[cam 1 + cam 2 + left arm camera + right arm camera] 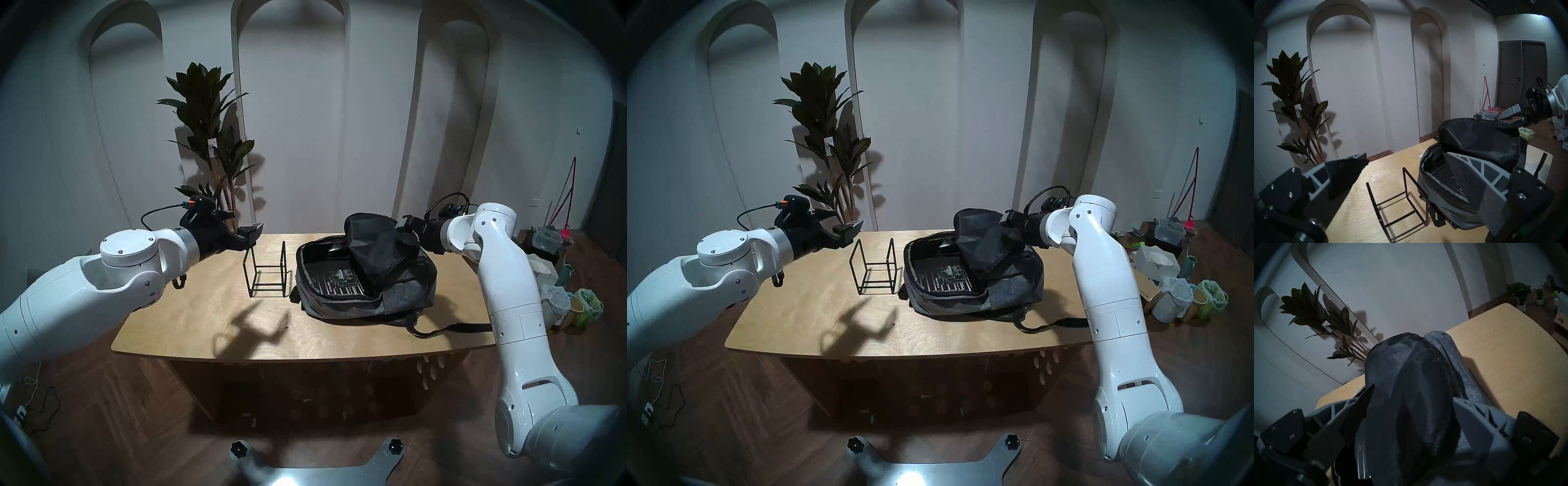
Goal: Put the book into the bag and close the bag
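The grey bag point(407, 288) lies open on the right of the table. The black striped book point(342, 283) lies flat inside it, its cover picture facing up; it also shows in the head right view point(949, 276). My right gripper point(405, 230) is open around the bag's black-lined flap point(373, 244), which is lifted above the opening; the fabric sits between the fingers in the right wrist view point(1413, 392). My left gripper point(242, 222) is open and empty, in the air over the table's back left, apart from the bag point(1446, 202).
A black wire-frame stand point(268, 271) stands on the table point(203, 322) just left of the bag, below my left gripper. A black strap point(451, 327) trails toward the front right edge. A plant point(210, 135) stands behind the table. Clutter point(559, 298) lies on the floor at right.
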